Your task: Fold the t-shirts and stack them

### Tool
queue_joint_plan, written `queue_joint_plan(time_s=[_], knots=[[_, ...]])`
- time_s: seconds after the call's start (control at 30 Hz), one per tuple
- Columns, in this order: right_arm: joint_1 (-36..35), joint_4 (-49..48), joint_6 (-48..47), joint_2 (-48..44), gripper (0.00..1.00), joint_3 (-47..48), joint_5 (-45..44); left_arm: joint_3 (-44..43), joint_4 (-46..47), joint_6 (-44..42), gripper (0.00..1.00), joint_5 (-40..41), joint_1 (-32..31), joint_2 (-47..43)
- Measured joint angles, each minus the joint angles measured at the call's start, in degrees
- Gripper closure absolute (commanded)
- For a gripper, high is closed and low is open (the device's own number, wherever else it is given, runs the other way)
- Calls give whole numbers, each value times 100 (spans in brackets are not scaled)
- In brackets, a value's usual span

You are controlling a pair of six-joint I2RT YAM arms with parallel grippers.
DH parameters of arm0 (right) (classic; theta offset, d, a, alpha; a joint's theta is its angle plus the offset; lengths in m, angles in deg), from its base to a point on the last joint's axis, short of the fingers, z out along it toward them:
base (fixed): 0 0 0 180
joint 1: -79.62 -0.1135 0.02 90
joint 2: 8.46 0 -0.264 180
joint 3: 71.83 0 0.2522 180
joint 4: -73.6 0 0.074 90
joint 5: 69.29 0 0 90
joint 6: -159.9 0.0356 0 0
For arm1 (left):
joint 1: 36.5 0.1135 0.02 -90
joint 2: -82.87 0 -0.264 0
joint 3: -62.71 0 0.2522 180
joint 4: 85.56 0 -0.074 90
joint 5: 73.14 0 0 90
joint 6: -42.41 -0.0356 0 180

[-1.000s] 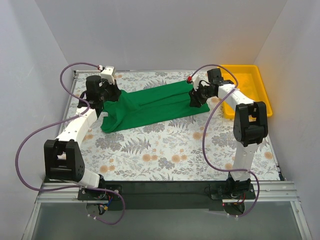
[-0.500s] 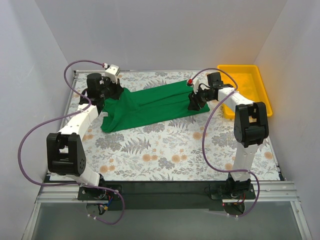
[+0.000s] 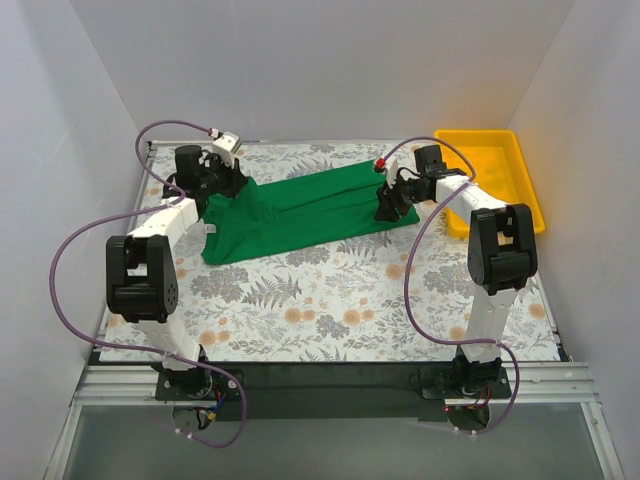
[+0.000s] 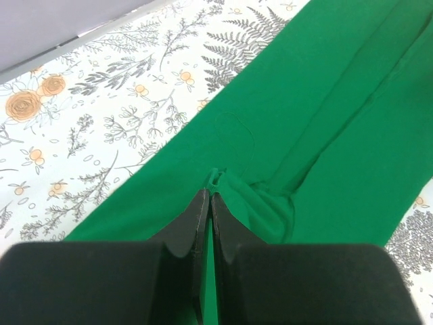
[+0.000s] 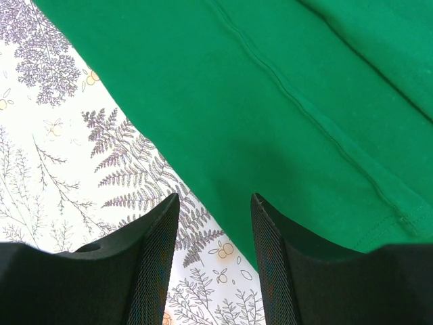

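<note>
The shirt (image 3: 300, 215) lies across the far half of the table (image 3: 330, 310), long axis left-right, right end slightly farther back; the left gripper (image 4: 210, 196) pinches its left end, the right gripper (image 5: 215, 206) gapes over its right edge.

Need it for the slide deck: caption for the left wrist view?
Left hand shut on a pinched fold of the green t-shirt over the floral table.

Soft, matt knit cloth in the t-shirt (image 3: 300, 215), with stitched seams and hem. Smooth, matt printed covering on the table (image 3: 330, 300). Glossy hard plastic in the yellow tray (image 3: 495, 165). Looks smooth, matt and black on the left gripper (image 4: 210, 196); shows fine, rougher mesh texture on the right gripper (image 5: 215, 203). Shiny purple sheathing on the cables (image 3: 406, 280).
</note>
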Motion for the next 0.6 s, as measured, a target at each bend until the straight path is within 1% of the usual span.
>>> queue_joint_plan(time_s=[0.3,0.6], knots=[[0,-2,-2,0,46,0,72,-247,111,-184,100,-15,114,155],[4,-2,0,0,46,0,177,-323,205,-348,100,254,120,518]])
